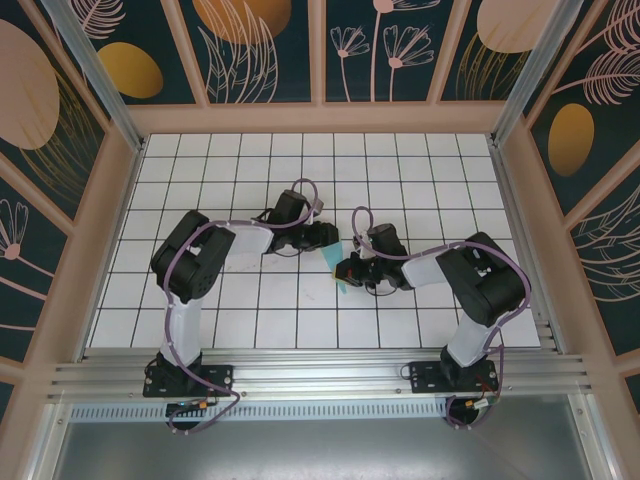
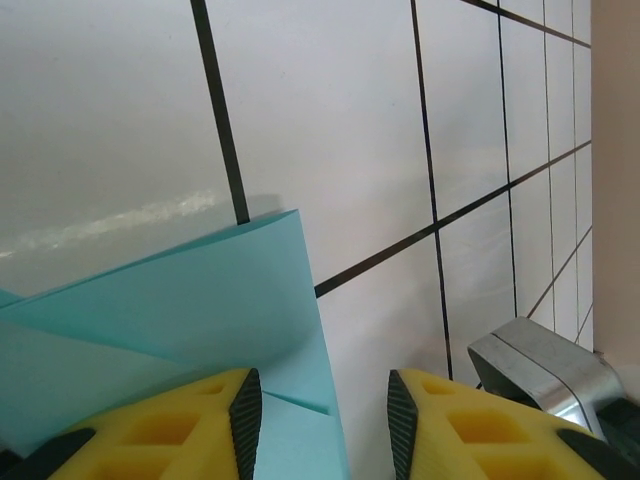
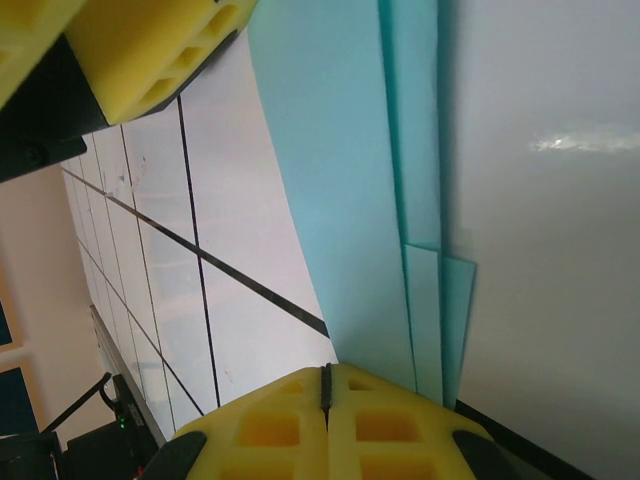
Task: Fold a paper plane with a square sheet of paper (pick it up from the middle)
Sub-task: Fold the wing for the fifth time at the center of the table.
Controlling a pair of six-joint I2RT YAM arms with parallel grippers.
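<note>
One white, black-gridded tabletop (image 1: 300, 320) carries two dark arms bolted at its near edge, the left arm (image 1: 190, 265) and the right arm (image 1: 480, 280), both reaching in toward the middle; between them lies one light teal sheet of paper (image 1: 333, 260), folded into layers and resting on the tiles near the tabletop's centre.

From above, the left tool (image 1: 328, 240) sits at the paper's 12 o'clock and the right tool (image 1: 347, 270) at its 3 o'clock, both partly over it and close to each other.

In the left wrist view, the left tool (image 2: 325, 400) stands with its two yellow fingers (image 2: 190, 425) apart, bare tabletop showing in the gap; the paper (image 2: 200, 310) spreads from 9 o'clock toward 6 o'clock, one finger over it and its edge reaching into the gap, with nothing clamped; a silver metal part (image 2: 540, 365) shows at 4 o'clock.

In the right wrist view, the right tool (image 3: 323, 375) has its two yellow pads (image 3: 390, 425) pressed together, no paper visible in the seam; the paper (image 3: 330, 180) runs from 12 o'clock down to the tool at 6 o'clock, three stepped layer edges showing, its lower end passing behind the right-hand pad; one finger of the left tool (image 3: 150, 50) sits at 11 o'clock, touching or just beside the paper's upper edge; which, I cannot tell.
</note>
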